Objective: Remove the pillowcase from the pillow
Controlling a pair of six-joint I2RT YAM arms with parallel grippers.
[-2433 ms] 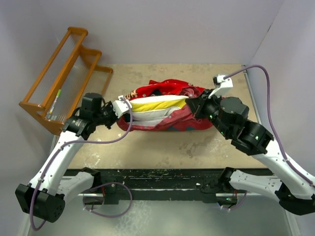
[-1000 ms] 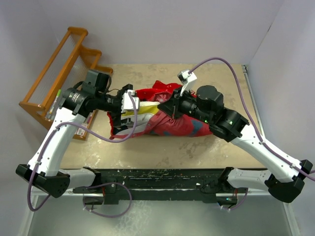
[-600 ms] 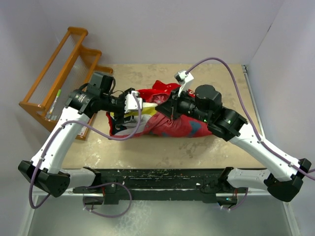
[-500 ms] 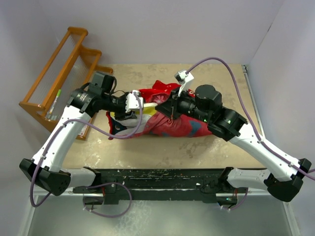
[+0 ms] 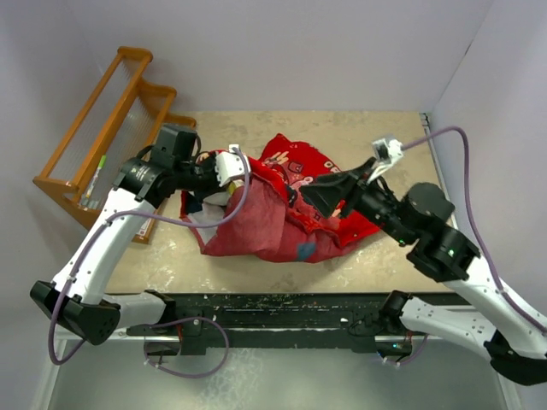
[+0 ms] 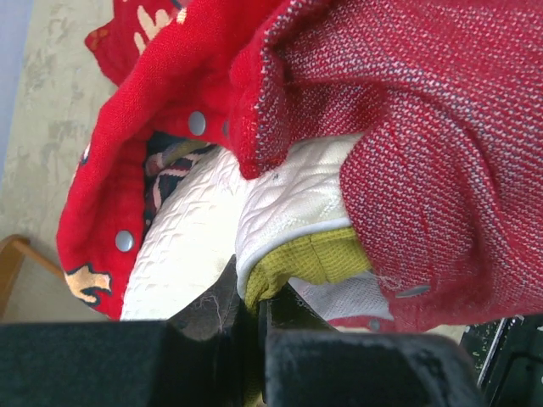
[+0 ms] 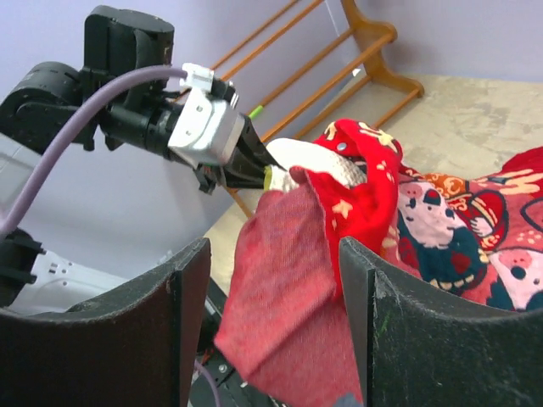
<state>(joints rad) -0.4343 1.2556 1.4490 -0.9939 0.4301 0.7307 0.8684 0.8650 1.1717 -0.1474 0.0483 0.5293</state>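
Left gripper (image 7: 261, 172) pinches the pillow (image 6: 288, 203) by its yellow-banded corner; your right gripper (image 7: 271, 254) stands spread by the pillowcase (image 5: 265, 226), which covers most of the pillow on the table (image 5: 376, 128). Pull hard and that 1 small pinch may slip

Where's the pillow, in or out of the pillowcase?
Mostly in: only a pillow corner shows at the pillowcase mouth, in the left claw.

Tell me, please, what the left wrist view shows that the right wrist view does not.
Only the left wrist view: the quilted stitching on the pillow and the piped seam of its yellow band, close up. Only the right wrist view: the left arm and the right gripper open and empty. Both: the pillowcase draped over the pillow corner that the left gripper pinches.
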